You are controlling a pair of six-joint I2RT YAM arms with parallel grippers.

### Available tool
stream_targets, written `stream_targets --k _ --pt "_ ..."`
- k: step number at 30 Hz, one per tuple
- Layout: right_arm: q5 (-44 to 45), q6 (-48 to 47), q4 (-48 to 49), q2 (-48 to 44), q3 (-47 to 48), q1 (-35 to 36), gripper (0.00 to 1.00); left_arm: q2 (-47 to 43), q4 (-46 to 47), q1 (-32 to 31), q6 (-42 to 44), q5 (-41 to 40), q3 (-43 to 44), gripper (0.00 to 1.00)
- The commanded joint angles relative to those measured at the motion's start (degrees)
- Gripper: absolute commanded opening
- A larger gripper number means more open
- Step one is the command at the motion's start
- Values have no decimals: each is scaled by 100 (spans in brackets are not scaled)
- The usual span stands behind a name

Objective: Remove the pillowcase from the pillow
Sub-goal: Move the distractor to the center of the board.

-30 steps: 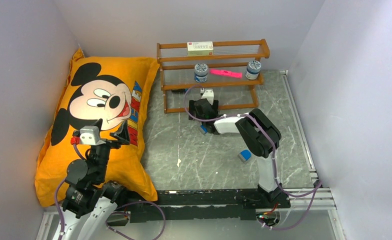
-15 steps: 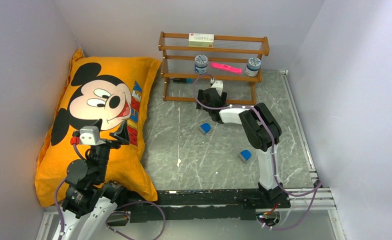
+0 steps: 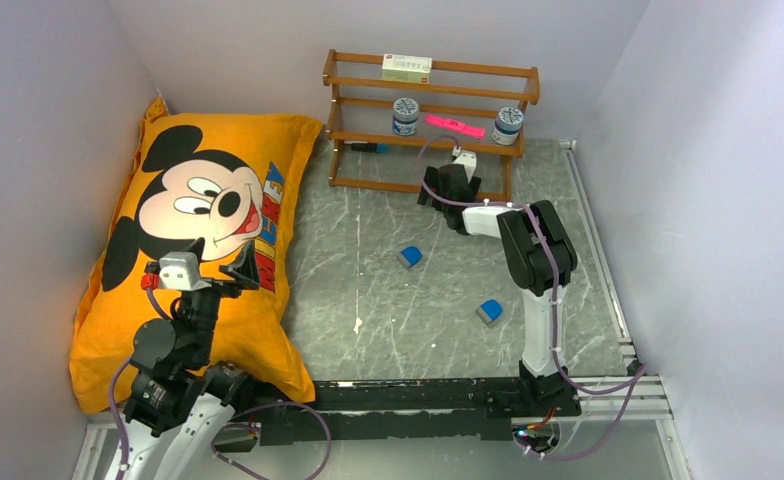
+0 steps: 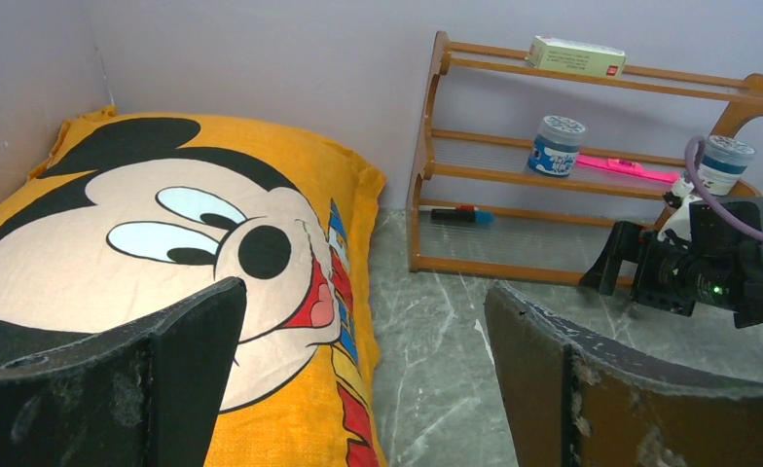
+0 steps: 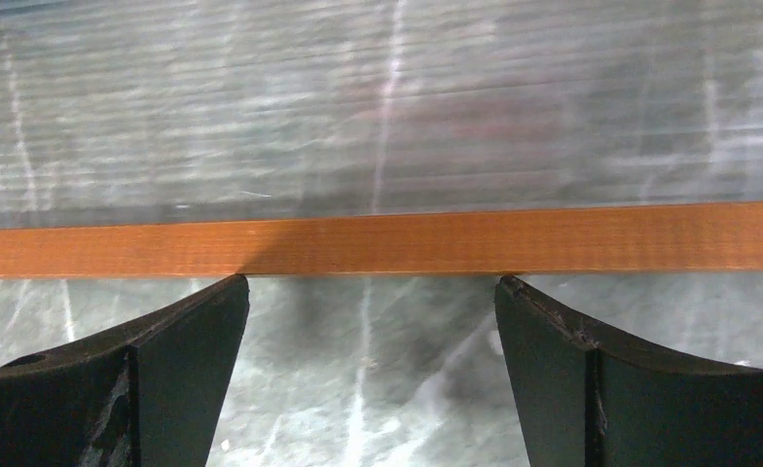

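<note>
While the pillowcase lay at the left of the bench, pillow hidden inside, the left end effector hovered released above it, presumably to grip. The right end effector, also released, faced the rack.

Left claw and right claw, jaws apart.

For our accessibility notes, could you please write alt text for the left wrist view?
An orange-yellow pillowcase with Mickey Mouse's face fills the left, on a grey marbled table. To its right a wooden rack holds a box and two jars, the right arm before it; the open left fingers frame the bottom edge.
</note>
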Motion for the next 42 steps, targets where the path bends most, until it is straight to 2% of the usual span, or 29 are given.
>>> stream_targets --k 1,12,19,26,31,35,42 --pt "75 235 -275 93 16 -482 100 -22 128 -20 -23 -41 -2 97" --pt "-288 644 -223 -19 -2 -1142 100 -21 119 -20 -23 -46 -2 97" --pt "-415 387 -371 -112 201 -1286 100 -32 128 -20 -24 -31 -2 97" --pt "-1320 617 499 -1263 -1164 -1203 100 -41 134 -20 -23 -38 -2 97" --pt "-1941 679 1003 -2214 -2098 -824 100 -36 126 -29 -23 -24 -2 97" --pt "-2101 765 1156 -2913 -2595 -296 100 -45 119 -29 -23 -43 -2 97" --pt "-2065 1367 2163 -3340 -3268 1232 100 -10 119 -29 -23 -25 -2 97"
